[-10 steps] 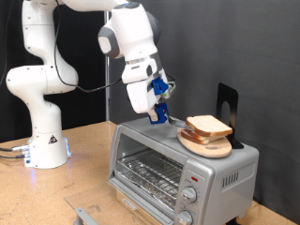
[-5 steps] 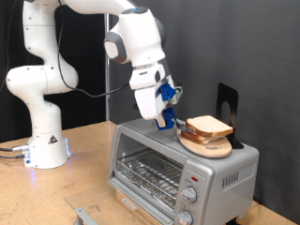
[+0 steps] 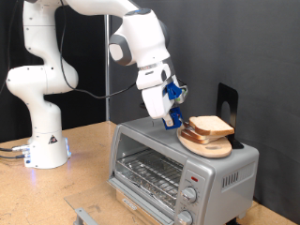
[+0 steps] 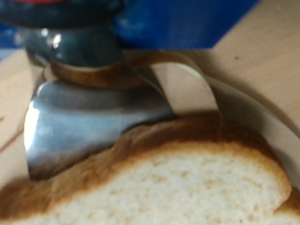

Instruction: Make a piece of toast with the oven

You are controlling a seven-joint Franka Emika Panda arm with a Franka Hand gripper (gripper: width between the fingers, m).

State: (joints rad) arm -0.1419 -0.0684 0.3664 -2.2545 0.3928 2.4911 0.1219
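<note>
Boxy silver oven (image 3: 178,164) top: pale squarish toast (image 3: 211,125) on round wood board (image 3: 208,143); claw (image 3: 176,120) beside, grip state unclear.

You'll see a round wooden board (image 3: 208,143) toward the exterior view's right, light tan with a darker rim. Just behind it stands a black upright panel (image 3: 227,105), leaning slightly. The wooden worktop (image 3: 84,169) spreads across the lower part of the exterior view, pale and grainy. Near the bottom edge lies a flat grey metal piece (image 3: 86,215). A dark curtain (image 3: 244,47) fills the background.
</note>
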